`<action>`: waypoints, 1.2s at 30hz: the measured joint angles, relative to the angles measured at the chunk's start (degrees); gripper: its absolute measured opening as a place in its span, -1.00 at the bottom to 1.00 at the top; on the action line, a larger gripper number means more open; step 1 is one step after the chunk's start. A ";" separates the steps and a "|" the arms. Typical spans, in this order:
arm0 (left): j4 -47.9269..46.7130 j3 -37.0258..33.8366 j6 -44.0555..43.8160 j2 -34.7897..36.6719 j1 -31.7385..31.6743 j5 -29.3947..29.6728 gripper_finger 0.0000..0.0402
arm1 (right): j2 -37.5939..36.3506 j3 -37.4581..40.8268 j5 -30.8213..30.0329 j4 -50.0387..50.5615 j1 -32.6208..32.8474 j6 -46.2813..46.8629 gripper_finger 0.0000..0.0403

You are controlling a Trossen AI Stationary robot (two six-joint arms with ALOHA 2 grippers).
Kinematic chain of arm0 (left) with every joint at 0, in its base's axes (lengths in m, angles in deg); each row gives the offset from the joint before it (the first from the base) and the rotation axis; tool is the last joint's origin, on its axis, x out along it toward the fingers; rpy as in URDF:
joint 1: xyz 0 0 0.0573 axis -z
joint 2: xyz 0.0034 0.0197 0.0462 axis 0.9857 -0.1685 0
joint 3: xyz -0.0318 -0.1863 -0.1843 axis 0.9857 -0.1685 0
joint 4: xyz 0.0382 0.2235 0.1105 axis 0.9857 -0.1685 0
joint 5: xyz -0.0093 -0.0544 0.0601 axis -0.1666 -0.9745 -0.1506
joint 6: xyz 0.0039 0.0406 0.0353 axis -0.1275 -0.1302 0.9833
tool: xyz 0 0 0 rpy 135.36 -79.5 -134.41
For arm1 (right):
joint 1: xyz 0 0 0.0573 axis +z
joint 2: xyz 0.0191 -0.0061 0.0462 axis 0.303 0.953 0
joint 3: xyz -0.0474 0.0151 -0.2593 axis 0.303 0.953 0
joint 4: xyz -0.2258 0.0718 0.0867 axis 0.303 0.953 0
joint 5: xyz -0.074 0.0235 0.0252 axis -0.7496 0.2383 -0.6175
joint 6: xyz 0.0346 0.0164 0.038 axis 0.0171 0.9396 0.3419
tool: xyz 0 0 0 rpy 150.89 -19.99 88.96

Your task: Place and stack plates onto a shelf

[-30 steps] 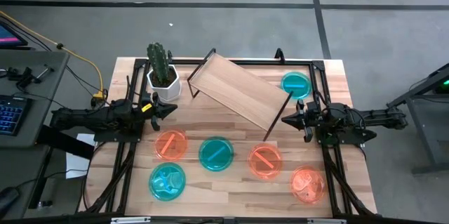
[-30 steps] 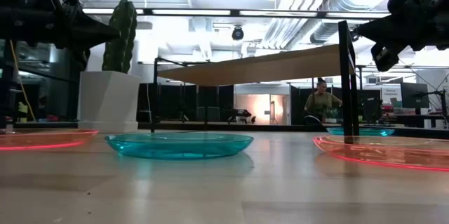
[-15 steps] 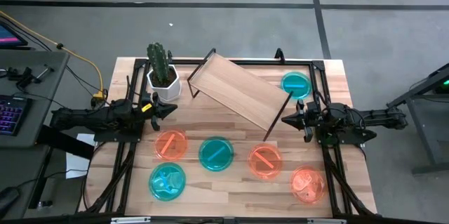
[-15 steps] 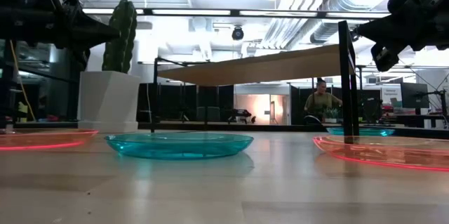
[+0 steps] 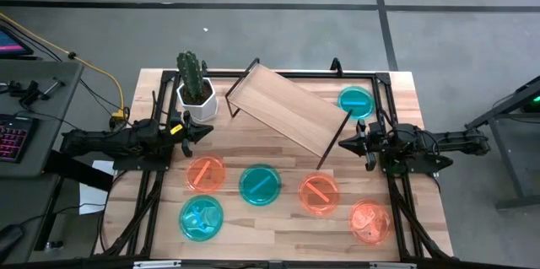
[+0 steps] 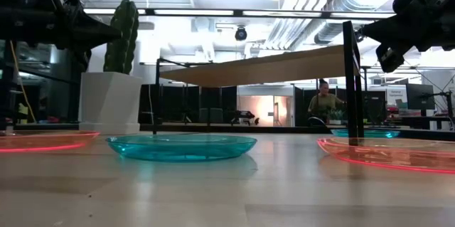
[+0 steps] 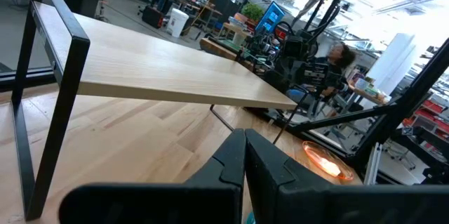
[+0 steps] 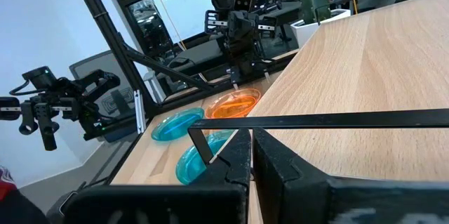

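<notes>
Translucent plastic, thin and probably light, stiff and slick: each plate looks best pinched at its raised rim. Six lie flat on the table: a teal plate point(image 5: 260, 184), a second teal point(image 5: 201, 217) and an orange plate point(image 5: 206, 173) ahead of the left gripper point(image 5: 202, 129); two orange point(image 5: 318, 191) point(image 5: 370, 221) and a far teal point(image 5: 355, 101) flank the right gripper point(image 5: 346, 143). Both jaws are closed, holding nothing. Between them the shelf point(image 5: 287, 109) stands bare. A pot point(image 5: 196, 99) holds a cactus point(image 5: 191, 72).
</notes>
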 joint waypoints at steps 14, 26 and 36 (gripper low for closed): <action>0.00 0.00 0.00 -0.02 0.01 0.00 -1.00 | 0.00 0.00 0.01 0.00 -0.02 -0.01 -1.00; 0.00 0.02 0.00 0.00 0.00 0.00 -1.00 | 0.02 0.04 -5.15 -9.93 0.02 17.76 -1.00; -0.07 0.01 0.00 -0.01 0.02 0.01 -1.00 | 3.10 -1.46 -22.96 -40.10 0.00 26.76 -1.00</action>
